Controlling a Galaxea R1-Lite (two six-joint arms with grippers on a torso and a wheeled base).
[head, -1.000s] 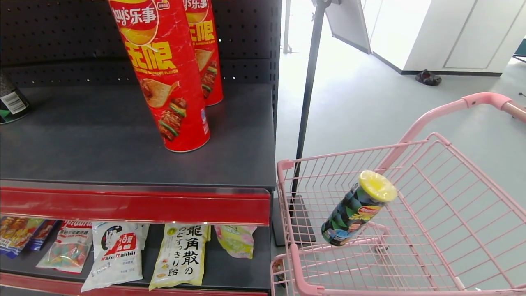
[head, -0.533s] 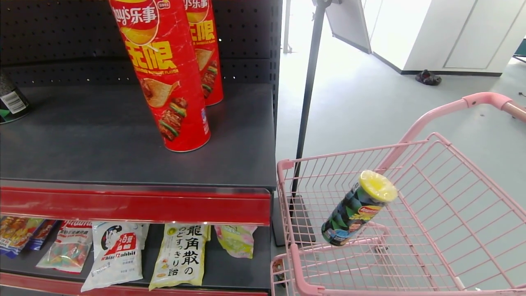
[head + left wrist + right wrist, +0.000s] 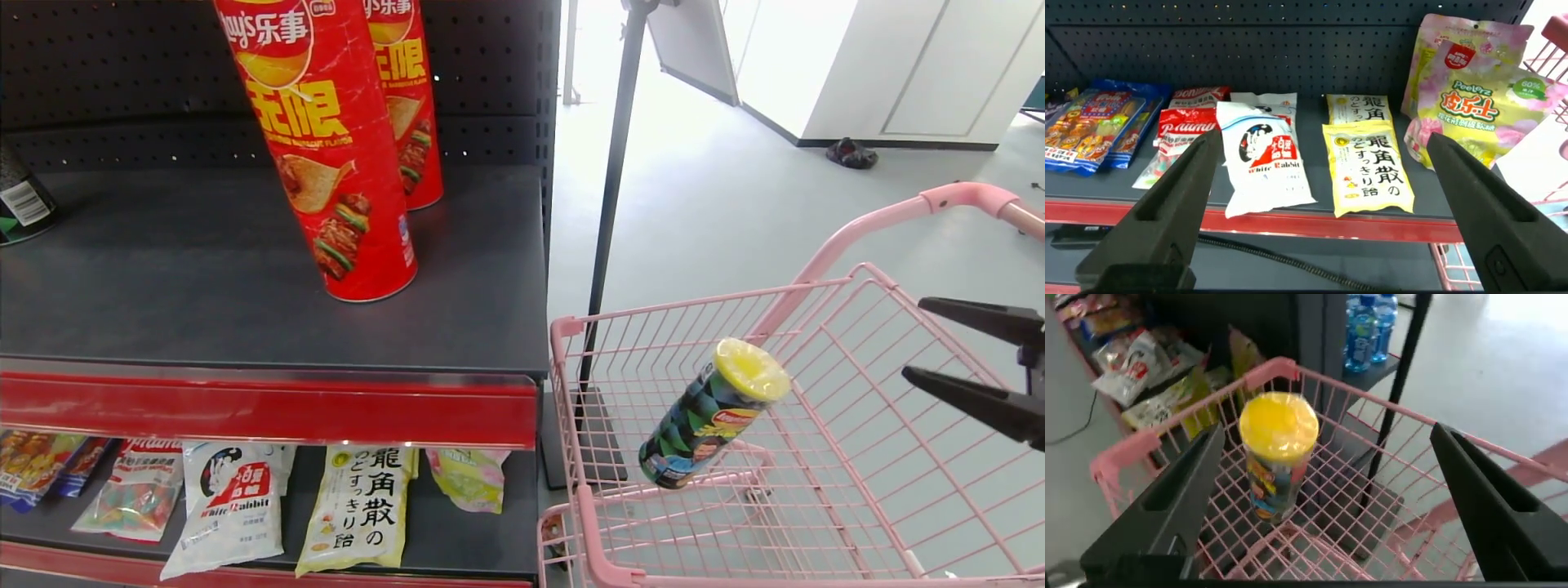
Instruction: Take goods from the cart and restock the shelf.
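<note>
While holding the right gripper (image 3: 913, 336) wide open and empty at the right side of the cart (image 3: 563, 327) and the left gripper (image 3: 1323, 139) equally spread, empty, facing the lower snack bags (image 3: 1266, 155), yet to grasp the yellow-lidded can (image 3: 702, 425) leaning in its near left; likely partway, two red cans (image 3: 331, 163) already upright on the shelf (image 3: 204, 269).

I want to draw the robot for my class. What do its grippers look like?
They match. The left gripper has two long, plain black fingers, wide at the base and narrowing to blunt tips, a bit like a bird's beak. The right gripper has the same two dark, smooth, tapering fingers. No stripes, stickers or other markings show on them.
</note>
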